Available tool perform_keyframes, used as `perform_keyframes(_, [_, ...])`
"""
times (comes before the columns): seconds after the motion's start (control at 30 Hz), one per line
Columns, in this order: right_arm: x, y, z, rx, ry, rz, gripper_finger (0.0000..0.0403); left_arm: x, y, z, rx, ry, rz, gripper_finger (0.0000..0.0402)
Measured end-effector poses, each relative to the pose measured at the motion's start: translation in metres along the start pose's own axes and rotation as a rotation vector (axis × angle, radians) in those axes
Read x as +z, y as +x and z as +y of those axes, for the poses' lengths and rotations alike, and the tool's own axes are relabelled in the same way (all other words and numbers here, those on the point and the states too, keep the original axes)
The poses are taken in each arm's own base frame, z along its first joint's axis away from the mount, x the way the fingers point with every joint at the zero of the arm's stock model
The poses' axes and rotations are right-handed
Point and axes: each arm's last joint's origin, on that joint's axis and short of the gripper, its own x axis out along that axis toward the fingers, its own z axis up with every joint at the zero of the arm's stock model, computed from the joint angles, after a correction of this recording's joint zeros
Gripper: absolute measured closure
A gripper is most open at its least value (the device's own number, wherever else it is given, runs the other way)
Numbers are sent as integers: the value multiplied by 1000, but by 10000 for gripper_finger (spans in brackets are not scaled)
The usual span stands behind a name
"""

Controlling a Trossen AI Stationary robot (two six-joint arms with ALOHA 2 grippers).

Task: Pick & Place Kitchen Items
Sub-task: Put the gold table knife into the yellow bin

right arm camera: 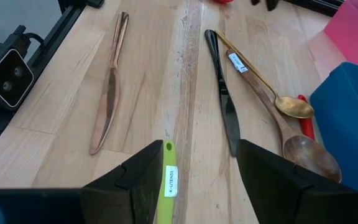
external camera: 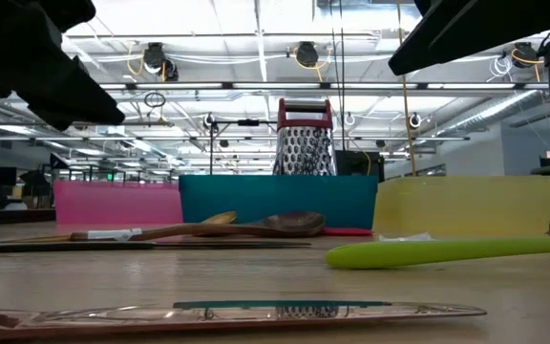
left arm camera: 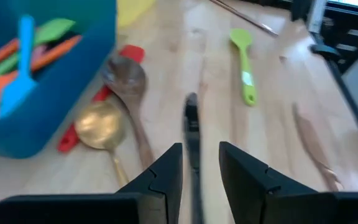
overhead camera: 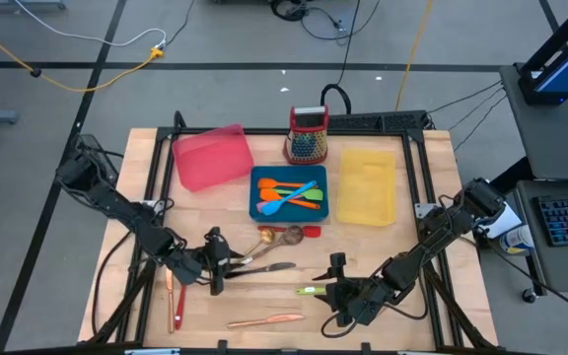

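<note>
The left gripper (overhead camera: 215, 264) straddles the dark knife (left arm camera: 192, 134) with jaws half parted, not gripping. At four o'clock the right gripper (overhead camera: 337, 288) stands wide around the green spatula (right arm camera: 164, 186), nothing held. At twelve, the blue tray (overhead camera: 256, 210) holds about four utensils. By my count eight remain: knife, spatula, two spoons, two red pieces, two copper pieces.

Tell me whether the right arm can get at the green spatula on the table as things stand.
Probably yes. The right gripper is open and the green spatula already lies with its handle end between the fingers, on bare wood. The nearest neighbours, the copper knife and the dark knife, lie well clear of it.
</note>
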Motion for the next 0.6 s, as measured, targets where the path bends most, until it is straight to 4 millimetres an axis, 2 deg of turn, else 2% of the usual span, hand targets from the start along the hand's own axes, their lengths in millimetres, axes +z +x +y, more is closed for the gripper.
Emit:
perform_keyframes(0.23, [0, 0, 0, 4, -7, 2, 206, 2, 3, 3, -12, -20, 12, 293])
perform_keyframes(0.4, [-3, -4, 3, 195, -57, 80, 206, 3, 4, 5, -1, -28, 10, 293])
perform_keyframes(0.6, [-2, -28, -7, 282, -69, 158, 206, 4, 5, 7, 7, -36, 7, 293])
